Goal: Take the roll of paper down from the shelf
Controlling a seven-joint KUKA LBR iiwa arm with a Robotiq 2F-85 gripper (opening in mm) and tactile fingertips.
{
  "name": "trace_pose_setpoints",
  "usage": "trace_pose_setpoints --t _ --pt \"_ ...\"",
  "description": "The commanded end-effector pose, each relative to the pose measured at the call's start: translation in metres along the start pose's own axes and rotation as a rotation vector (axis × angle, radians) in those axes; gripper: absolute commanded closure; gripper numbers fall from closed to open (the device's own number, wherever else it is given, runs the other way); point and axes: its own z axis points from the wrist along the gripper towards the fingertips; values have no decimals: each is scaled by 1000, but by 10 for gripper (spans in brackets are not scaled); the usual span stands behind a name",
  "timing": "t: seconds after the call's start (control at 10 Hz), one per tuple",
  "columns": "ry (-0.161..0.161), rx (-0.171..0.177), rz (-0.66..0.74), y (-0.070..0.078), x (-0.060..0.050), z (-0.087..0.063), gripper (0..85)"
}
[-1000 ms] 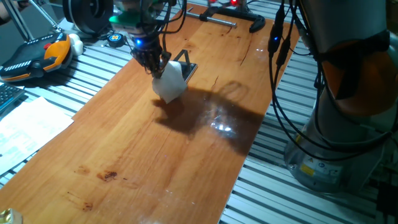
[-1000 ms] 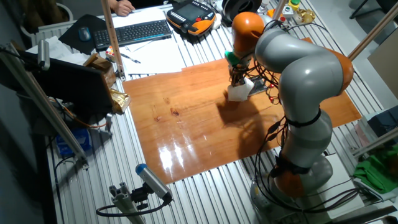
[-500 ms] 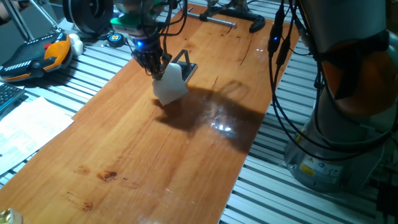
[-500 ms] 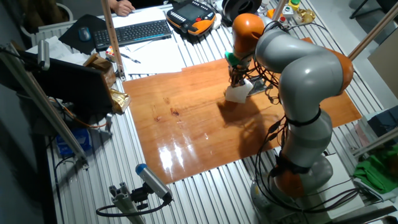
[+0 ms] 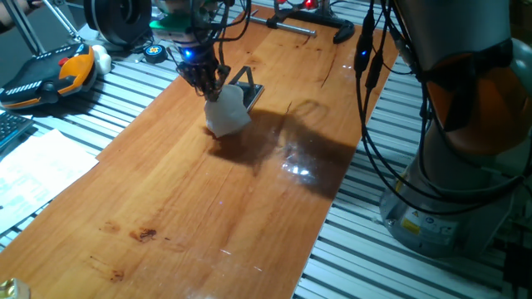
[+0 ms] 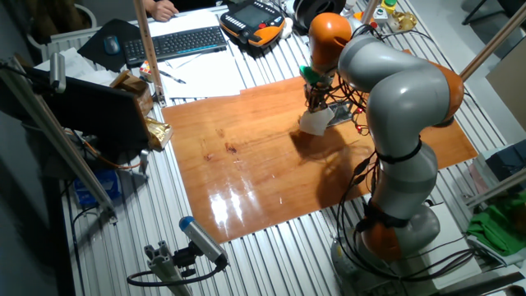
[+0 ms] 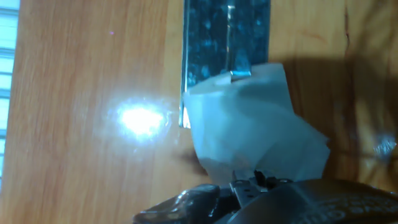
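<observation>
Surface: wooden tabletop [image 5: 183, 199] on a slatted aluminium bench [image 5: 465, 266]; glare patch on the wood right of my tool.
Gripper: my gripper [image 5: 205, 83] points down at the far end of the board, fingers clenched on the roll of paper [image 5: 226, 112].
Roll vs tool: roll hangs directly under my fingertips, pinched at its upper edge; it looks squashed and tilted, not a clean cylinder. In the hand view the roll of paper [image 7: 255, 134] fills the centre, right in front of my fingers [image 7: 249, 183].
Roll location: low over the wood, just beside the near end of the shelf [image 5: 248, 87]; whether its bottom touches the wood, I cannot tell.
Shelf: dark metal stand, sits on the board behind the roll; hand view shows the shelf [image 7: 211, 43] running away from the roll, roll overlapping its near edge.
Arm: grey and orange KUKA arm [image 6: 403, 90] arcs over the board's right side.
Around: teach pendant [image 5: 50, 75], paper sheets [image 5: 37, 170], keyboard [image 6: 177, 41], black clamp [image 5: 312, 21] at the far edge.
</observation>
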Motion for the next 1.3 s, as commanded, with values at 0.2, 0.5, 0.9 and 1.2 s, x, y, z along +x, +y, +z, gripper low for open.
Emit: trace_pose_setpoints --t 0.2,0.5,0.9,1.2 --pt "-15 -11 -32 -1 -15 9 120" --pt "-37 -20 -48 0 -20 14 117" --pt "-64 -21 -66 2 -27 22 140" --pt "-54 -26 -99 -1 -34 30 183"
